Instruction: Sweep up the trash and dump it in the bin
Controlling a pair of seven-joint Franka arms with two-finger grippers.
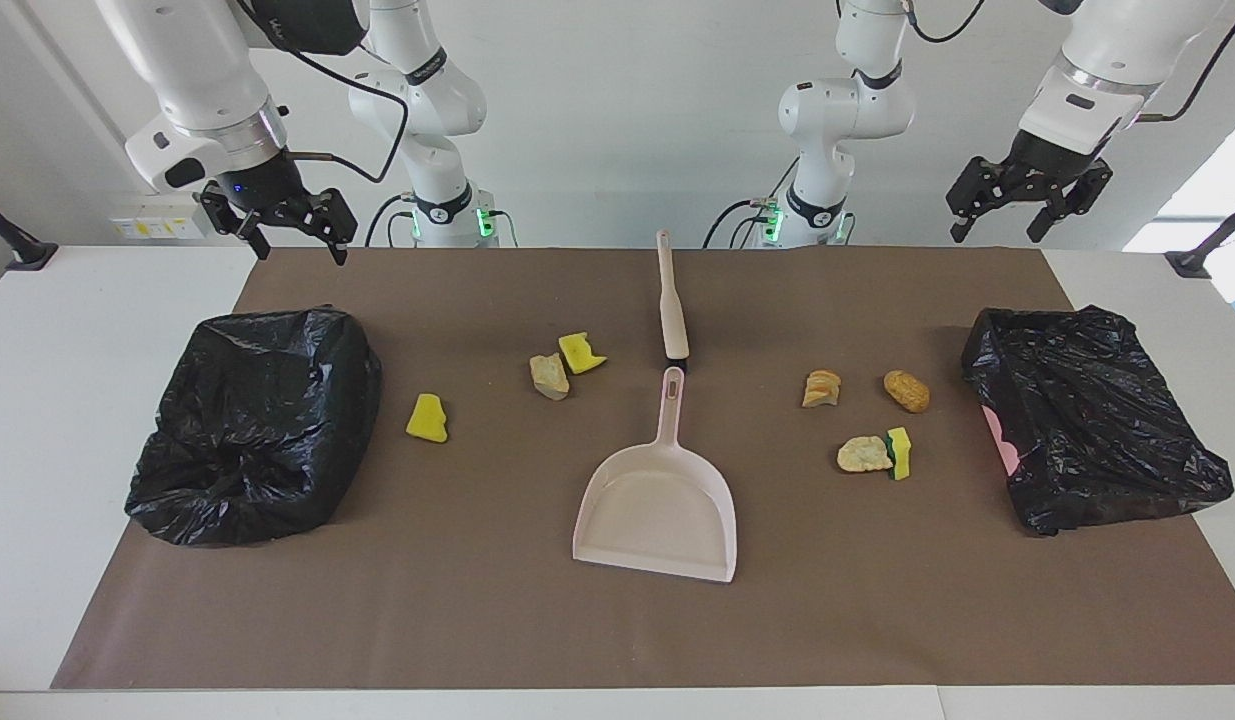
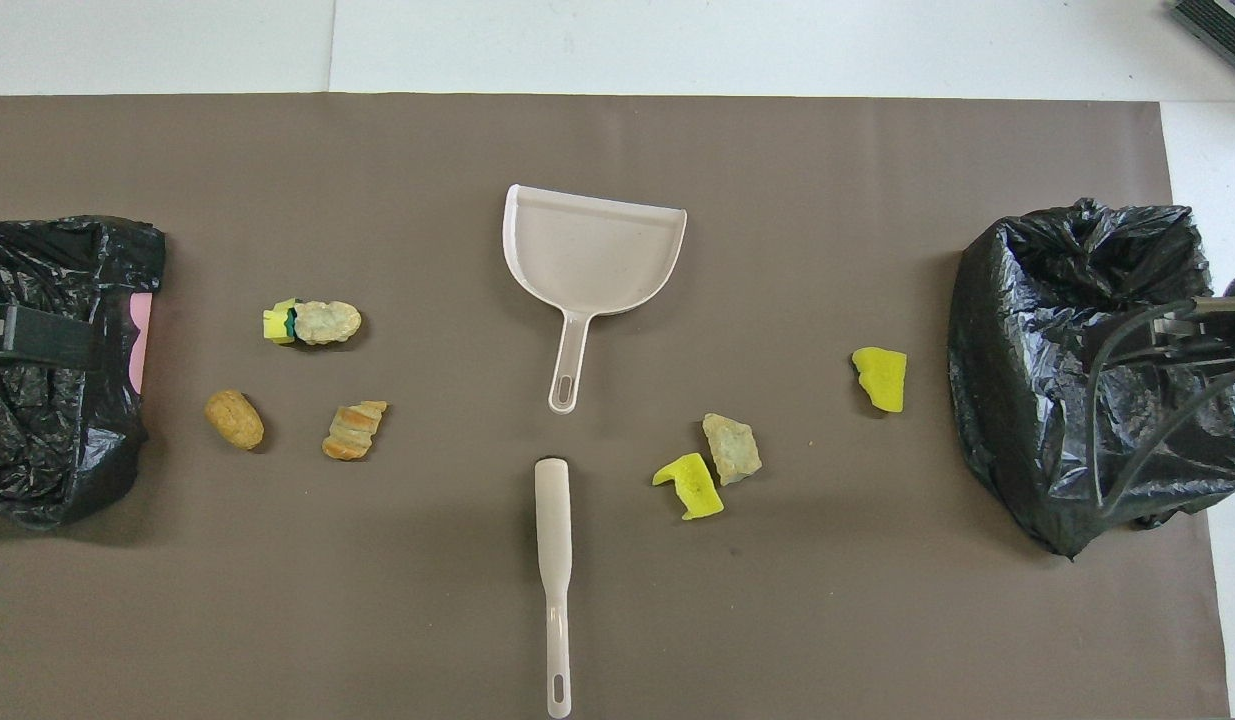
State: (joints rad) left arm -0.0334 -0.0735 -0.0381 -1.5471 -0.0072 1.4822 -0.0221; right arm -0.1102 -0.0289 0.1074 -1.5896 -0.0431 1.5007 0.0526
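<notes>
Several pieces of trash lie on the brown mat. A yellow sponge (image 1: 427,418), a tan lump (image 1: 549,376) and another yellow sponge (image 1: 580,352) are toward the right arm's end. A bread piece (image 1: 822,388), a golden lump (image 1: 906,391), a pale lump (image 1: 864,454) and a green-edged sponge (image 1: 899,453) are toward the left arm's end. One black-bagged bin (image 1: 257,425) stands at the right arm's end, another bin (image 1: 1092,430) at the left arm's end. My right gripper (image 1: 297,248) hangs open high over the bin at the right arm's end. My left gripper (image 1: 997,232) is raised, open and empty.
A pale pink dustpan (image 1: 657,500) lies mid-mat with its handle pointing toward the robots. A brush handle (image 1: 672,300) lies in line with it, nearer to the robots. White table (image 1: 77,300) surrounds the brown mat (image 1: 477,620).
</notes>
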